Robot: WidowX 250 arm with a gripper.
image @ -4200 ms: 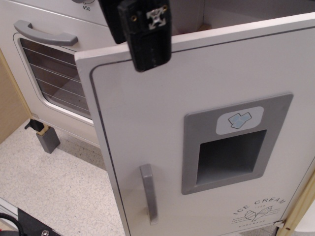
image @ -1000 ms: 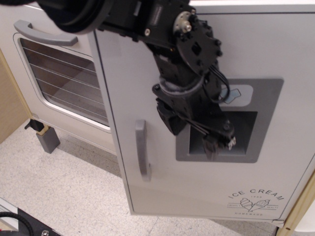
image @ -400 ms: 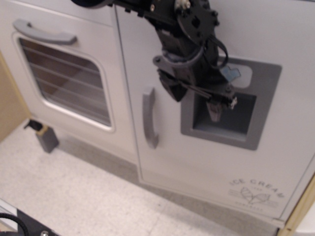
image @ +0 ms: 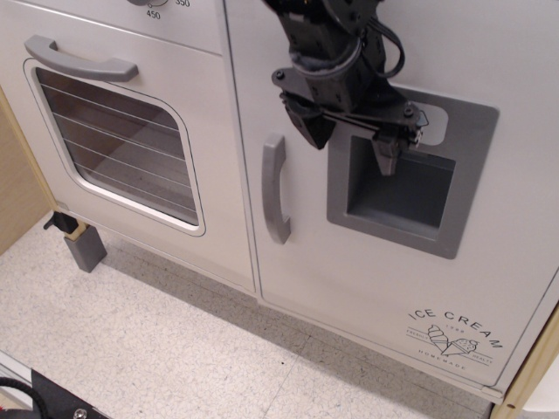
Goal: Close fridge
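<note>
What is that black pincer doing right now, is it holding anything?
Pincer: open and empty, fingers spread in front of the fridge door at the grey dispenser panel.

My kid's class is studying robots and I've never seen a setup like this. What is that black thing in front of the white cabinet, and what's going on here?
The current picture is taken from a camera looking down at a toy kitchen standing on a speckled floor. The black thing is a robot arm; its lower end is the gripper, the part that grasps. It holds nothing; whether its fingers are open is hard to tell. It sits against the fridge, the white door with the upright grey handle and the grey recessed panel. That door looks flush with the cabinet, so seemingly closed. To the left is the oven door with a window.
</note>
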